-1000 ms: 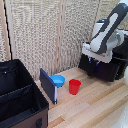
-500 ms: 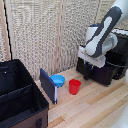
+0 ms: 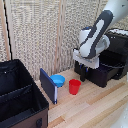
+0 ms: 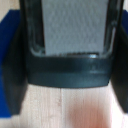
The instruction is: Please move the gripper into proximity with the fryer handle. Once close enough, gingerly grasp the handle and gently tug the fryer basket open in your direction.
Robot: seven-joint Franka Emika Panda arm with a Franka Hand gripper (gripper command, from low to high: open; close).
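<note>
The black air fryer stands at the exterior view's right. Its fryer basket is slid partway out toward the exterior view's left. My gripper hangs at the basket's front end, and it covers the fryer handle there. From the wrist camera, a grey panel shows in the black fryer handle. My gripper is shut on that handle, with a dark finger pressed against each side of it.
A red cup, a blue bowl and an upright blue board sit on the wooden table just in front of the basket. A large black case with compartments fills the exterior view's lower left. A slatted wall stands behind.
The arm has drawn back toward the exterior view's left, and the basket has slid out of the fryer with it.
</note>
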